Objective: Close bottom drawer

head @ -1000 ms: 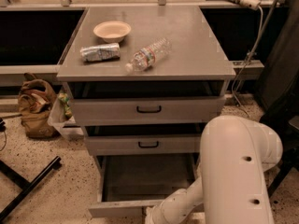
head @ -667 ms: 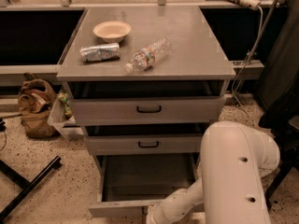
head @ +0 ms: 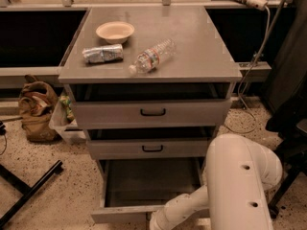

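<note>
**Bottom drawer open; arm sinks slightly, no closing travel recorded**

The bottom drawer (head: 151, 185) stands pulled well out at the lower centre of the frame. Its dark tray is exposed and its grey front lies near the bottom edge. Against the views of the preceding second, the drawer front holds the same position. The only change is in the white arm (head: 240, 186) at lower right, whose large link sits a little lower in the frame than it does there.

The forearm runs down and left across the drawer's front right corner and leaves the frame at the bottom edge. The end effector lies beyond that edge, out of view, so whether it is spread or pressed together cannot be told.

The middle drawer (head: 152, 148) and the top drawer (head: 153, 112) each stand slightly ajar. On the worktop (head: 206, 56) rest a bowl (head: 115, 31) and a plastic bottle (head: 152, 55), both undisturbed.

Assessment: the arm appears to be settling against the drawer front. The push itself is not yet evident, and the task remains at its start.
</note>
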